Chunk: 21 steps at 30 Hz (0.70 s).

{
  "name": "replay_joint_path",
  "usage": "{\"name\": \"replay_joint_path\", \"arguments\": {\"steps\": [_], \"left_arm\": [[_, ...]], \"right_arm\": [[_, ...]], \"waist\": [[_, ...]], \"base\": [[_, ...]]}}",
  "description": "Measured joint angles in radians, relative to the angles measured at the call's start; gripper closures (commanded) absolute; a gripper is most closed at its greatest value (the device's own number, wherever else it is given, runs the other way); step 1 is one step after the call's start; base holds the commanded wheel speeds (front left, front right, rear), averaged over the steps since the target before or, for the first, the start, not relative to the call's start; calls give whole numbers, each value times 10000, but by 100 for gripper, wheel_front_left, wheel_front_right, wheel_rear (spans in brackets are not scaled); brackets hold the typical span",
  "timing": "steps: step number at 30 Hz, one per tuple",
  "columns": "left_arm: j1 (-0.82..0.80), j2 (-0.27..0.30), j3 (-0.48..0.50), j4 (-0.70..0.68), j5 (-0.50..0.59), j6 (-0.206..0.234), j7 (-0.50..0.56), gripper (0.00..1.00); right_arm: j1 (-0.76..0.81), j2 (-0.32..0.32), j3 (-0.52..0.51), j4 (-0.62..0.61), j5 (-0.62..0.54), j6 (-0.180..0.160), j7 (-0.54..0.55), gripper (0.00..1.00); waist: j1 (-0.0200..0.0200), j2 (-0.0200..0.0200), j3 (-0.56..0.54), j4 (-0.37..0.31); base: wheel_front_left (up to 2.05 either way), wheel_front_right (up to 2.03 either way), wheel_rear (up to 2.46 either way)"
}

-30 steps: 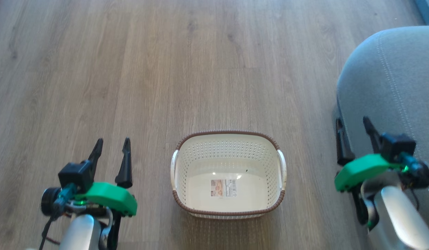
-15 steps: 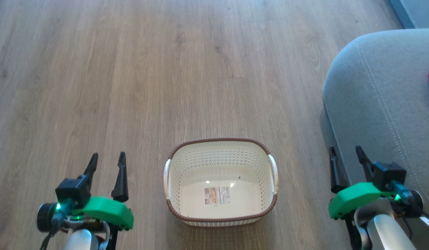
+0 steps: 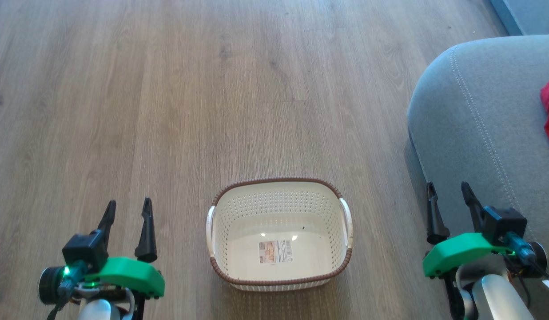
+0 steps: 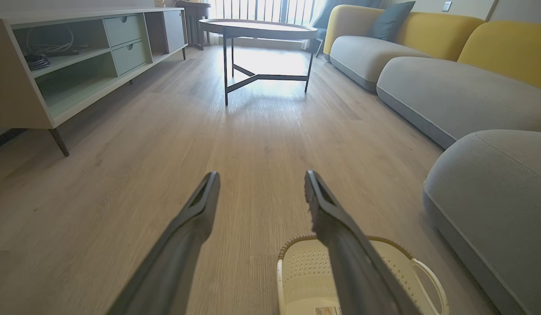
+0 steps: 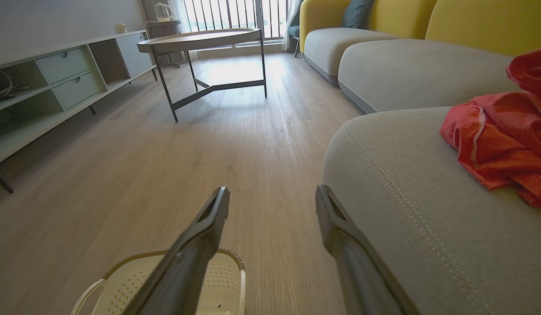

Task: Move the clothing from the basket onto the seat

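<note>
Your basket (image 3: 279,206) sat empty: the red clothing (image 5: 507,144), seemingly all of it, lay on the grey seat (image 3: 479,111), so left gripper (image 3: 129,202) and right gripper (image 3: 447,184) hung spread apart, holding nothing.

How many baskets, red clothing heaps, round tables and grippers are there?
basket: 1
clothing heap: 1
table: 1
grippers: 2, left gripper and right gripper, both open
Total: 5

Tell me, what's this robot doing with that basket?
The basket sits on the wooden floor with just its label sticker inside. The red clothing lies on the grey seat. The robot's left gripper and right gripper hang open on either side of the basket, holding nothing, so the job looks done.
</note>
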Motion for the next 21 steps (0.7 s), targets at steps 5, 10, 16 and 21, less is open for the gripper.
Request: {"name": "replay_joint_path", "arguments": {"steps": [5, 10, 16, 21], "left_arm": [[58, -8, 12, 2, -12, -75, 0, 0], [180, -10, -6, 35, -21, -84, 0, 0], [180, -12, -40, -13, -59, -123, 0, 0], [180, -12, -50, -29, -59, -161, 0, 0]], "right_arm": [[9, 33, -42, -136, -56, 0, 0, 0], [112, 59, -42, -163, -88, 0, 0, 0], [175, 111, -40, -144, -88, 0, 0, 0], [174, 111, -40, -109, -88, 0, 0, 0]], "waist": [[0, 0, -34, 25], [0, 0, -54, 66], [0, 0, 2, 79], [0, 0, 53, 63]], "base": [[0, 0, 0], [0, 0, 0], [0, 0, 0], [0, 0, 0]]}}
